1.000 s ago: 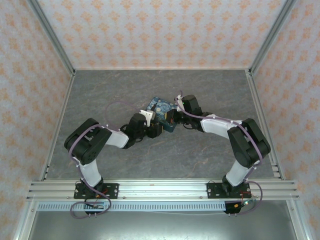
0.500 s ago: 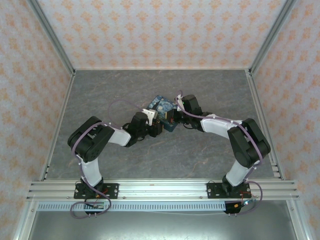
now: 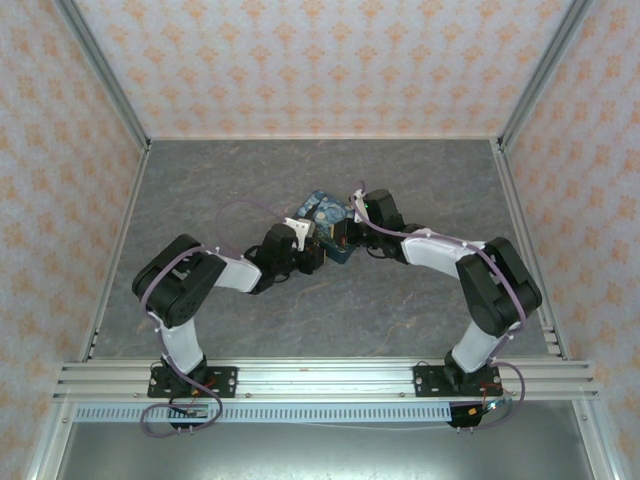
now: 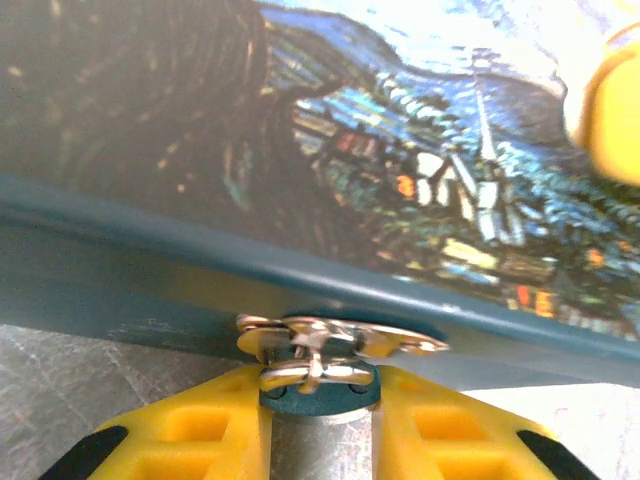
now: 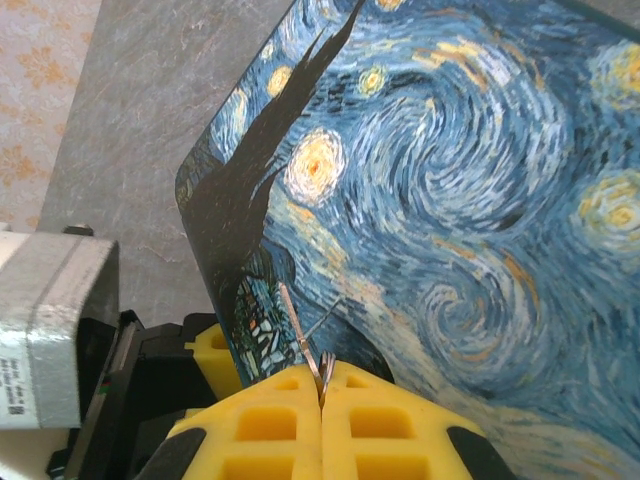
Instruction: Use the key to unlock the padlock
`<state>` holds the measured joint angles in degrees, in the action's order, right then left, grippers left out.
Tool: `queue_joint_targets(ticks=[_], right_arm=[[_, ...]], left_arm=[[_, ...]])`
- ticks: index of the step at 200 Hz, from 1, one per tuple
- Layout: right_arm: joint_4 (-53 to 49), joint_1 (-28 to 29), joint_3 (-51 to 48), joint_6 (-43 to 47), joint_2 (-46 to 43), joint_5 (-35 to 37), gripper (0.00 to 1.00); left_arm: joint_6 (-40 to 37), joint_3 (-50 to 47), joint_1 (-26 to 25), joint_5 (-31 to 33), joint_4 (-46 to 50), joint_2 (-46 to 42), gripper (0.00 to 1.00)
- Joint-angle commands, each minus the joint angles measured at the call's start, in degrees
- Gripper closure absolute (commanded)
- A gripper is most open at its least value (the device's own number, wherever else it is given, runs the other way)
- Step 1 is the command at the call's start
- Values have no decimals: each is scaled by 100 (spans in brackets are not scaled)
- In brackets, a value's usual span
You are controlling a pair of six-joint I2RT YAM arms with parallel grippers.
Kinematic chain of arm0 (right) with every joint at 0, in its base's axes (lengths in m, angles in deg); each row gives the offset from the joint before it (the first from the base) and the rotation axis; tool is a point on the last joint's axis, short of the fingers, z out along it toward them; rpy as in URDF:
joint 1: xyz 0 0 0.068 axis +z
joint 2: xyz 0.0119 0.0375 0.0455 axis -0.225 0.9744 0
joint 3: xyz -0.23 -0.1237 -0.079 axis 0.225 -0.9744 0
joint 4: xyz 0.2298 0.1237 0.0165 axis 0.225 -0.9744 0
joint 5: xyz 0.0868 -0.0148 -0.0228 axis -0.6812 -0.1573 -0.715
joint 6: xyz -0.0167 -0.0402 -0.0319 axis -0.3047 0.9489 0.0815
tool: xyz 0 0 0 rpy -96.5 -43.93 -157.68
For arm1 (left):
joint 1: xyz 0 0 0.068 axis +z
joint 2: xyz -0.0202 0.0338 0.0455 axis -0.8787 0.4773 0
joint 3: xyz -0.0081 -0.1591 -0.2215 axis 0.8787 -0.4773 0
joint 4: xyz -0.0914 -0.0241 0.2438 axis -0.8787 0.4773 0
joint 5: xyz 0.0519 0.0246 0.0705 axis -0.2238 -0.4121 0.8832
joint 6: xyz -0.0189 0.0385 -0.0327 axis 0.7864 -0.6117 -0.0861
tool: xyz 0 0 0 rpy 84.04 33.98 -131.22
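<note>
The padlock (image 4: 322, 437) has a teal top and a silvery body, and its grey shackle (image 4: 315, 373) hangs through the metal hasp (image 4: 345, 337) on the front edge of the blue swirl-print box (image 4: 330, 150). My left gripper (image 4: 320, 388) is closing on the padlock, a yellow finger on each side. My right gripper (image 5: 322, 376) is shut on the key (image 5: 294, 318), whose thin blade sticks out over the box lid (image 5: 450, 190). In the top view, the left gripper (image 3: 312, 248) and the right gripper (image 3: 340, 238) meet at the box (image 3: 325, 210).
The box lies mid-table on the grey marbled surface (image 3: 400, 180). Patterned walls and metal frame posts enclose the table on three sides. A yellow finger (image 4: 612, 105) of the right gripper hovers above the lid's right part.
The left arm has barely moved and its jaws have narrowed onto the padlock. The right gripper has stayed put, holding the key.
</note>
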<state>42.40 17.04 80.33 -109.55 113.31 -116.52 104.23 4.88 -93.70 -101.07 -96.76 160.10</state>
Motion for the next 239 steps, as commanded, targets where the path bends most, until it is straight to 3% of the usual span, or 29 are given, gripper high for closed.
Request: queue_joint_targets(ticks=[1, 45, 102, 140, 239], right_arm=[[-374, 50, 10, 190, -389, 197, 100], [-839, 48, -335, 761, -1162, 347, 100], [-1345, 63, -1144, 1322, -2205, 268, 100], [-1065, 219, -1697, 1279, -2756, 193, 100], [93, 658, -2431, 1070, -2611, 724, 100]], left_arm=[[192, 124, -119, 148, 366, -482, 73], [705, 349, -353, 75, 1228, -978, 76], [1793, 493, -482, -298, 1561, -1271, 78], [2286, 634, -586, -437, 1644, -1315, 80], [3485, 931, -698, -280, 2225, -1553, 83]])
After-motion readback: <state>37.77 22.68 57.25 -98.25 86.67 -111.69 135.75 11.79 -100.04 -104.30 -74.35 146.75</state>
